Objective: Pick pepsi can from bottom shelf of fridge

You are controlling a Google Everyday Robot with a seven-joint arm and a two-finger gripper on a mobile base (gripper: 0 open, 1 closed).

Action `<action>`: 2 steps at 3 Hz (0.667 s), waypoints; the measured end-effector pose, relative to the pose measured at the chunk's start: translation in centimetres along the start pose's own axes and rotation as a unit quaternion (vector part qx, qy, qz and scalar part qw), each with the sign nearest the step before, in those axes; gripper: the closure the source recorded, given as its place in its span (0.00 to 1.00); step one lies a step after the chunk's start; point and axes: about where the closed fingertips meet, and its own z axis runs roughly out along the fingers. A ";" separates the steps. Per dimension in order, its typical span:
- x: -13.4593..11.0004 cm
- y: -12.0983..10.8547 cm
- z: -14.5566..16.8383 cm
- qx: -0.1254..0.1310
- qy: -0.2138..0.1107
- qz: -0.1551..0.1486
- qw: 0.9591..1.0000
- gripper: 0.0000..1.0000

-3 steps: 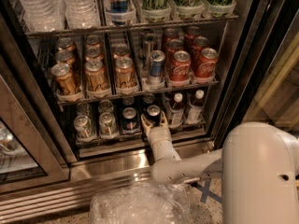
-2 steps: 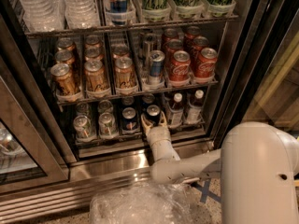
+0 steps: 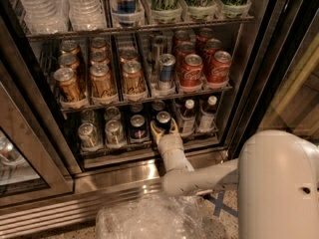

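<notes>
Your claw (image 3: 164, 130) is at the front edge of the fridge's (image 3: 119, 176) lowest table (image 3: 127, 147), right of centre, with its prongs closed. The pepsi can (image 3: 163, 118) stands upright between them, long axis vertical. The claw has just closed around it.

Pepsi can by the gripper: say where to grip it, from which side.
Take the pepsi can across its round sidewall, coming in from the open front. It stands upright at the front of the bottom shelf, another can and a bottle close on either side. The gripper is in front of it.
</notes>
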 end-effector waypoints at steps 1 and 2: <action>-3.4 -0.4 -0.2 -0.013 -0.037 0.009 0.999 1.00; -5.7 -0.3 -0.7 -0.033 -0.065 0.021 0.997 1.00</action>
